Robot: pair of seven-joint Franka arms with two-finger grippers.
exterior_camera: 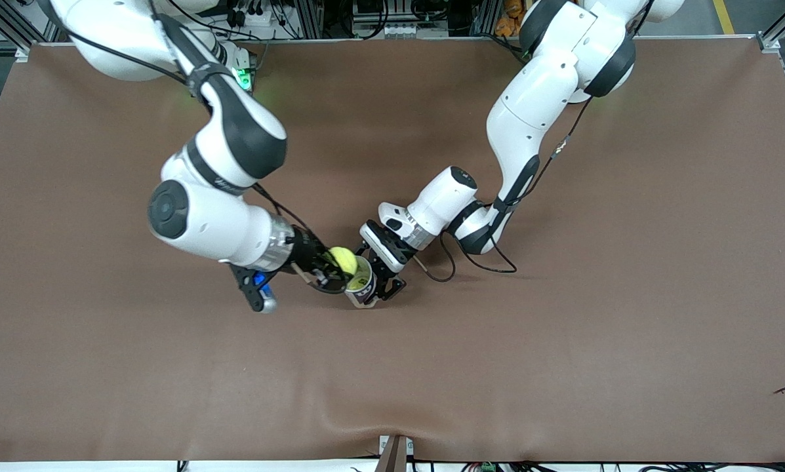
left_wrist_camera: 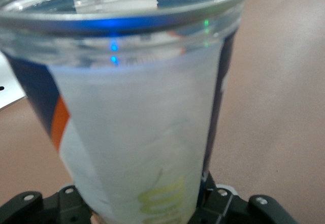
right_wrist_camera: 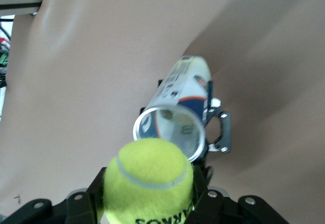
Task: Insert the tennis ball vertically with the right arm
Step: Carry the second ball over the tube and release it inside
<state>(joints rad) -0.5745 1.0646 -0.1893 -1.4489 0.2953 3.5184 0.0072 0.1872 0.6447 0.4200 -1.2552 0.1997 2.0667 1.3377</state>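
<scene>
Right claw [exterior_camera: 332, 267] is clamped on a yellow-green tennis ball [exterior_camera: 343, 259], one finger on each side of it, as the right wrist view shows [right_wrist_camera: 150, 183]. The ball hangs just above the open mouth of a clear tube [exterior_camera: 361, 283], at about 10 o'clock from the mouth in the front view. The ball is not yet inside; in the right wrist view the round rim of the tube [right_wrist_camera: 170, 132] shows just past the ball, and part of the rim is hidden by it. Dark lettering runs along the edge of the ball nearest that camera.

Left claw [exterior_camera: 385, 282] grips the tube low on its body and holds it up in the air above the brown counter [exterior_camera: 563, 341], its mouth turned up. In the left wrist view the tube [left_wrist_camera: 137, 112] fills most of the picture: a clear wall with a thick rim, a white label with dark blue and orange patches, and pale yellow-green print near the claw's black fingers [left_wrist_camera: 238, 209]. In the front view the left arm comes in from 1 o'clock and the right arm from 10 o'clock, and the two claws meet near the middle of the counter. A blue and silver part [exterior_camera: 264, 292] hangs on the right wrist, at 8 o'clock from the ball.
</scene>
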